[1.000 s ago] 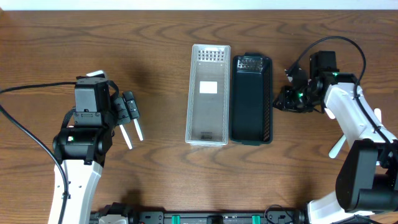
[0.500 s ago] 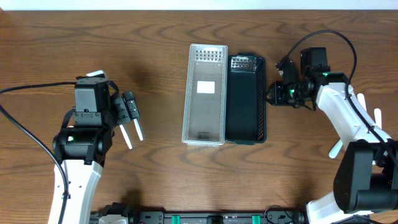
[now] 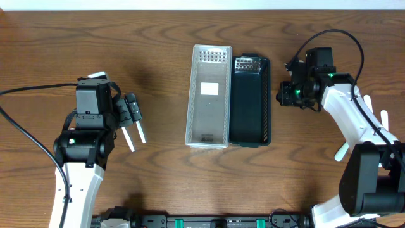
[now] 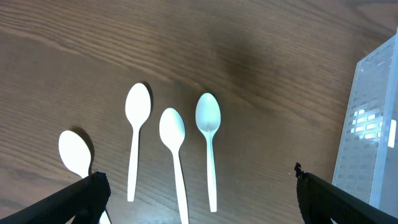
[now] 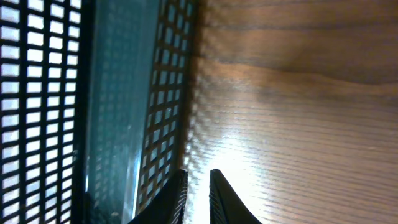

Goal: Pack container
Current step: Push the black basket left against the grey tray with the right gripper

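A clear plastic container (image 3: 209, 95) lies mid-table with a black mesh container (image 3: 250, 101) touching its right side; both look empty. My left gripper (image 3: 130, 117) is open over several white plastic spoons (image 3: 140, 132). In the left wrist view the spoons (image 4: 172, 127) lie side by side, bowls pointing away, between my wide-spread fingers (image 4: 199, 193); the clear container's wall (image 4: 373, 124) is at the right edge. My right gripper (image 3: 285, 95) is shut and empty just right of the black container. In the right wrist view its fingertips (image 5: 198, 177) sit beside the mesh wall (image 5: 168, 93).
More white plastic utensils (image 3: 342, 152) lie at the far right by the right arm's base. Cables run from both arms. Bare wood table (image 3: 164, 177) surrounds the containers.
The right gripper moved left against the black container; both containers slid a little left. It has since drawn back slightly to the right. The left arm has not moved.
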Motion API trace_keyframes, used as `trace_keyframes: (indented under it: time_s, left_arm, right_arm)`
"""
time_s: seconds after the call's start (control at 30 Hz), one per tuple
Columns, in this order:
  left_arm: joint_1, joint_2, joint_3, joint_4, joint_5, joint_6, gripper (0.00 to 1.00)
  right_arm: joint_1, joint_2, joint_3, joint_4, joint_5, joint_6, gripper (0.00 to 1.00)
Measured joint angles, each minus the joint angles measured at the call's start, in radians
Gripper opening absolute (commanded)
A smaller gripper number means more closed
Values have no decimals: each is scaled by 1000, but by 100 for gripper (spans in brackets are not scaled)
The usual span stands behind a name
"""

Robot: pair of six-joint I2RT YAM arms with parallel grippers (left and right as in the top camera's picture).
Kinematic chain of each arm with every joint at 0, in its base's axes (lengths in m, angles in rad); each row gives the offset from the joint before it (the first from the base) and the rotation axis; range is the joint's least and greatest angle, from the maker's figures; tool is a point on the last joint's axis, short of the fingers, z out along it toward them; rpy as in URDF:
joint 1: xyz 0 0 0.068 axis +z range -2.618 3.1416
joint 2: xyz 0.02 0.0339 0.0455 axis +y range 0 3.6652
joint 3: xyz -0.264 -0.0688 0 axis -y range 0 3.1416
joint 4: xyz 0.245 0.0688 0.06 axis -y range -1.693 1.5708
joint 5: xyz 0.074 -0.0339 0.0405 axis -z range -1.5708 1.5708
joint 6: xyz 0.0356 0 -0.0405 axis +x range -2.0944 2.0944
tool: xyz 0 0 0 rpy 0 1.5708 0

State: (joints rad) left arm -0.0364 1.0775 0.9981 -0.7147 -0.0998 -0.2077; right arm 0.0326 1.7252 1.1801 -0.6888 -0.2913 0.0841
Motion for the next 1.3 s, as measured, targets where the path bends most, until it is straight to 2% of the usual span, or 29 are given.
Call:
trace_keyframes:
  time_s: [0.07,0.13,0.2,0.77,1.3]
  left_arm:
    - [0,0,0,0,0,0,98]
    - [0,0,0,0,0,0,98]
    - [0,0,0,0,0,0,98]
    - [0,0,0,0,0,0,98]
    - [0,1,0,0,0,0,98]
  right_arm:
    - [0,0,0,0,8,2,14]
    - [0,0,0,-1,14,4,5]
    - [0,0,0,-2,19,11,1]
    - [51,101,0,58,3,11,1]
    - [51,101,0,101,-139,11,2]
